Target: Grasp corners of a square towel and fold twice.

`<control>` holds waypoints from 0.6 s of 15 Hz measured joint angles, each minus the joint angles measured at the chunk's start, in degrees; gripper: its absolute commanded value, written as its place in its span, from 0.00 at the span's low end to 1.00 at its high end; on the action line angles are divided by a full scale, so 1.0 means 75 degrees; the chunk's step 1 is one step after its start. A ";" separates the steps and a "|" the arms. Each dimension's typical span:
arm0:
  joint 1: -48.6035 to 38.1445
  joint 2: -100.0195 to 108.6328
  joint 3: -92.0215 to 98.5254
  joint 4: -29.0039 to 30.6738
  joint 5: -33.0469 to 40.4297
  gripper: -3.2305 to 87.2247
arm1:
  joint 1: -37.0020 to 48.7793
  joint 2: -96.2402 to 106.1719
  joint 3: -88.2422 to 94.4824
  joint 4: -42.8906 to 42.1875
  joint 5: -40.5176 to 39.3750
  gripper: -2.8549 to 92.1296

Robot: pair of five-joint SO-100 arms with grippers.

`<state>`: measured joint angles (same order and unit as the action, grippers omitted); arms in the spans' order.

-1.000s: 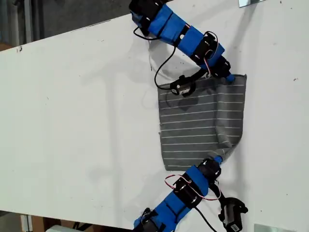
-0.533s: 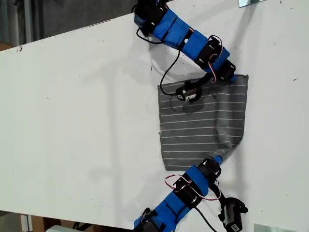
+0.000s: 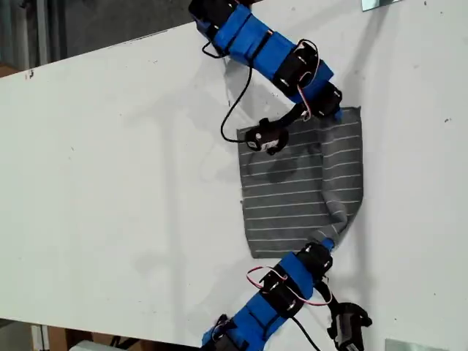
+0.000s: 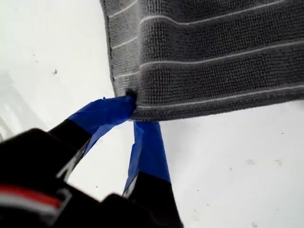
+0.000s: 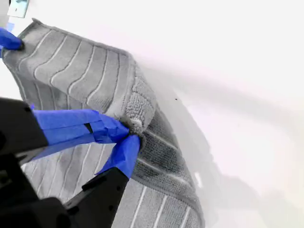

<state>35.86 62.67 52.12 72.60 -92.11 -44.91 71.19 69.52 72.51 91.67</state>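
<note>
The towel, dark grey with thin white stripes, lies mostly flat on the white table, right of centre in the exterior view. My first gripper, on the arm entering from that view's top, is shut on the towel's upper right corner; the first wrist view shows its blue fingertips pinching the towel at that corner. My second gripper, on the arm from the bottom, is shut on the lower right corner, which is bunched and lifted. In the second wrist view the gripper clamps that crumpled fold of towel.
The white table stretches wide toward the exterior view's left. A wrist camera hangs over the towel's upper left part. Metal brackets sit at the table's top edge and bottom right in the exterior view.
The first arm has drawn its corner toward the exterior view's left, so the towel's right edge has shifted inward. The second arm has barely moved.
</note>
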 measured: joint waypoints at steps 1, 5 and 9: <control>0.0000 0.0141 0.0000 0.0094 0.0082 0.03 | 0.0117 0.0234 0.0000 0.0176 -0.0082 0.03; -0.0105 0.1125 0.0000 0.0551 0.0551 0.03 | 0.0750 0.1359 0.0727 0.0328 -0.0129 0.03; -0.0715 0.2332 0.0422 0.1184 0.0703 0.03 | 0.1547 0.2227 0.1266 0.0727 -0.0316 0.03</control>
<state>30.50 80.16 55.28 81.47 -86.84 -33.31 87.89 79.01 77.96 89.30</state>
